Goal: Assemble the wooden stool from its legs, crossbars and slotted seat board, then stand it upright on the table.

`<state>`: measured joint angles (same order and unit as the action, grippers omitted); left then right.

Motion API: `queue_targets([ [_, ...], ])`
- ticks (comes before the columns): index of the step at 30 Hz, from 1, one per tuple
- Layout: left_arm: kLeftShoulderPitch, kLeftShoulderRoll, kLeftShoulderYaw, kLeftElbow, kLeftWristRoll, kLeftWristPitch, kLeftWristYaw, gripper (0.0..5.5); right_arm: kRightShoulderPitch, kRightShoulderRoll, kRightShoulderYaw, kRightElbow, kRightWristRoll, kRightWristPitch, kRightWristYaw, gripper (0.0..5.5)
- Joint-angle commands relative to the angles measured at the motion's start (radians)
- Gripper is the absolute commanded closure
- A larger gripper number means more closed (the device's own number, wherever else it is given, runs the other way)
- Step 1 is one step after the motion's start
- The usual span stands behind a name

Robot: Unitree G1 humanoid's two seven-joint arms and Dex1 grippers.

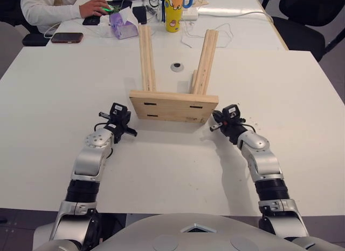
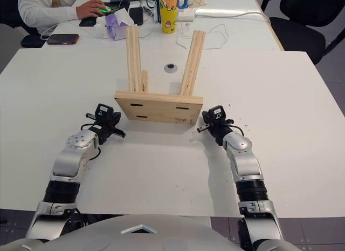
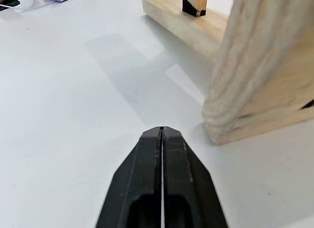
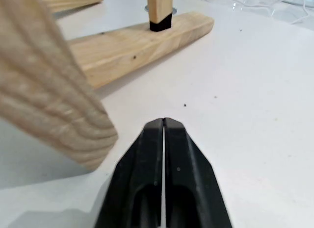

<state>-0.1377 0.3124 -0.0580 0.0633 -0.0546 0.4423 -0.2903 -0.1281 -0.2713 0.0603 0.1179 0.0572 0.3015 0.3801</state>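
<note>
Stool (image 1: 173, 106) lies on its side in the middle of the white table (image 1: 64, 100), with both grippers low on the table just in front of it.

Nearest the robot, the left gripper (image 3: 162, 137) has its two black fingers pressed together with only a thin seam between them, and it holds nothing. Its tip points at the seat board's left bottom corner, close to it but not touching. The right gripper (image 4: 164, 124) is the same: fingers together, holding nothing, tip just short of the board's right bottom corner, with a strip of bare table between.

The seat board (image 2: 159, 108) stands on its long edge between the two grippers, its flat face turned toward the robot. Three small dark slots (image 1: 150, 104) show in that face, two on the left side and one on the right.

Behind the board the two pale wooden legs run away from the robot. The left leg (image 1: 145, 56) runs nearly straight and the right leg (image 1: 206, 59) splays out to the right. In the right wrist view a short upright piece with a dark end (image 4: 159, 12) stands on the leg that lies flat on the table.

Between the legs a round grey grommet (image 1: 177, 67) sits in the tabletop. Farther off, on the next table, are a yellow cup (image 1: 172, 13), a purple packet (image 1: 123, 25), a dark phone (image 1: 67, 38) and white cables (image 1: 226, 29).
</note>
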Motion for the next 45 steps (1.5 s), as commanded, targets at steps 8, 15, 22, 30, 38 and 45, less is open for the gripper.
queue_targets([
  [8,0.006,-0.020,-0.093,0.053,-0.004,-0.151,-0.157,5.50,-0.005,0.027,0.059,-0.043,-0.039,0.080,-0.027,5.48],
  [15,0.003,-0.043,-0.104,-0.101,-0.033,-0.114,-0.169,5.50,-0.026,0.071,0.057,-0.215,0.017,0.086,-0.011,5.48],
  [22,-0.085,-0.097,-0.084,-0.311,-0.090,-0.002,-0.131,5.50,-0.119,0.098,0.011,-0.370,0.110,0.137,0.002,5.48],
  [30,-0.225,-0.130,-0.009,-0.489,-0.158,0.121,-0.080,5.50,-0.264,0.110,-0.052,-0.426,0.172,0.178,-0.010,5.48],
  [38,-0.276,-0.130,0.029,-0.529,-0.162,0.169,-0.056,5.50,-0.403,0.105,-0.112,-0.454,0.233,0.216,-0.034,5.48],
  [45,-0.220,-0.102,0.029,-0.476,-0.107,0.166,-0.037,5.50,-0.329,0.054,-0.074,-0.371,0.143,0.206,-0.040,5.48],
])
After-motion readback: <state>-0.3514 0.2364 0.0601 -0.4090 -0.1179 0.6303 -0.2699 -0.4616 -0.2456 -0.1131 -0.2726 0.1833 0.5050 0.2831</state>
